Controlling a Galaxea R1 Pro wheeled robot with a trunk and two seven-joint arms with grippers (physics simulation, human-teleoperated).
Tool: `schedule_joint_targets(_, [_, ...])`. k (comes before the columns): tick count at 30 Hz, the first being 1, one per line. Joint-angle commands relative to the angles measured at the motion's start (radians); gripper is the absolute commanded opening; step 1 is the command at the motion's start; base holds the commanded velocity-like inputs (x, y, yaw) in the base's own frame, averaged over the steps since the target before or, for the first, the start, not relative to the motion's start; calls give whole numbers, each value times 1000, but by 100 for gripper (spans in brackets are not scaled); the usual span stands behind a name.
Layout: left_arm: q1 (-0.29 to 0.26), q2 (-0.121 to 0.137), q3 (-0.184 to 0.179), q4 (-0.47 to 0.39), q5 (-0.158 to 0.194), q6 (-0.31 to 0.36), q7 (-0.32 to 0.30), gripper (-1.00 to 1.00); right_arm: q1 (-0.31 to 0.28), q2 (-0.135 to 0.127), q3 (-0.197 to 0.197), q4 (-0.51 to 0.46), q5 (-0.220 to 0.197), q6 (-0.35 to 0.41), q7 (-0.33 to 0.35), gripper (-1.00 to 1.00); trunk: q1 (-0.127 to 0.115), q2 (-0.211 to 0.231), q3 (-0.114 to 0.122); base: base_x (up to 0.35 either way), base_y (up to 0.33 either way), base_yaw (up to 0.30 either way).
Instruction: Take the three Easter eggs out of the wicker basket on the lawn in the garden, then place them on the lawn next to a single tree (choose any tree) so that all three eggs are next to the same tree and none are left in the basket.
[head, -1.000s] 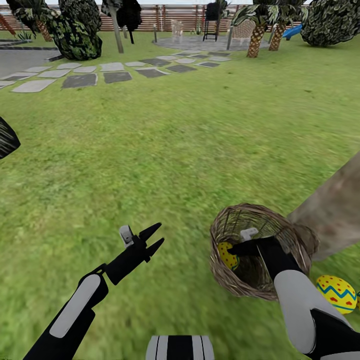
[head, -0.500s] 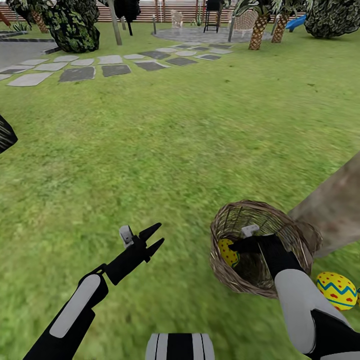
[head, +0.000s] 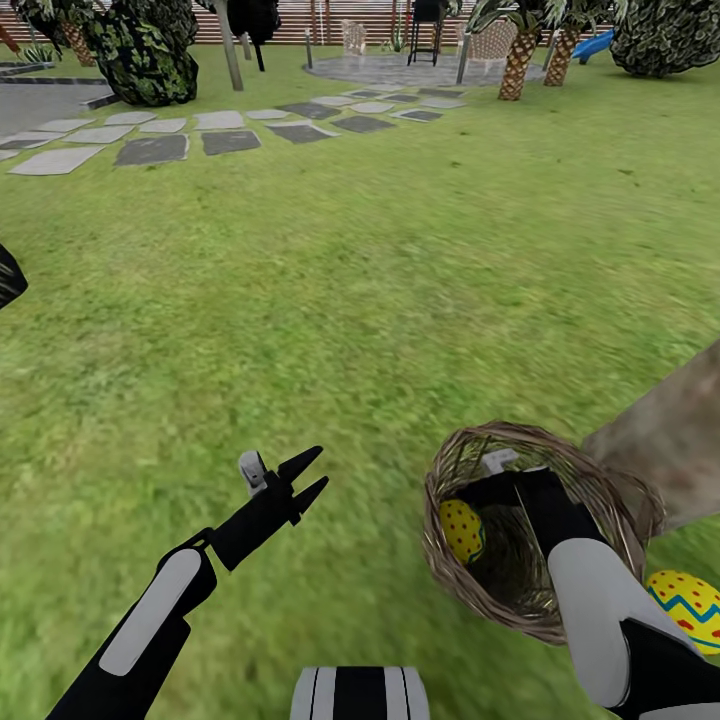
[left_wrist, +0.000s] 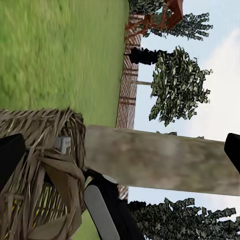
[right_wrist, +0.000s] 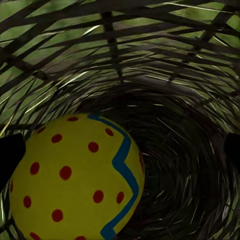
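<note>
The wicker basket (head: 600, 500) lies tipped on the lawn (head: 360, 300), its mouth towards me, against the pale tree trunk (head: 670, 440). One yellow dotted Easter egg (head: 462, 530) rests inside at the basket's left wall. A second egg (head: 692, 606) lies on the grass beside the trunk. My right gripper (head: 478, 497) reaches into the basket and is open. In the right wrist view the egg (right_wrist: 75, 180) sits close in front of the gripper (right_wrist: 120, 150), off to one side. My left gripper (head: 305, 478) hovers open over bare grass, left of the basket (left_wrist: 40, 165).
Grey stepping stones (head: 155, 148) cross the far lawn. Bushes (head: 140, 50), palms (head: 517, 60) and a slatted fence (head: 330, 12) ring the garden. A dark object (head: 8, 278) pokes in at the left edge. Open grass lies ahead and to the left.
The head view tipped down a little. The basket, the trunk and the egg on the grass sit lower in view, and more of the egg inside shows. My left arm holds still.
</note>
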Motion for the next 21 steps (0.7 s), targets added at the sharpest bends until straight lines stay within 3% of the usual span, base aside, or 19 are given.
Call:
schedule_joint_targets(1, [-1, 1, -1, 0, 6, 3, -1, 100, -1, 1, -5, -1, 11, 3, 9, 100, 0, 0, -1, 7, 0, 0])
schedule_joint_targets(8, [0, 1, -1, -1, 6, 2, -1, 100, -1, 0, -5, 7, 16, 11, 9, 100, 2, -1, -20, 1, 0, 0])
schedule_joint_targets(21, [0, 1, -1, -1, 6, 2, -1, 100, -1, -2, -8, 7, 3, 14, 10, 100, 4, -2, -35, 0, 0, 0])
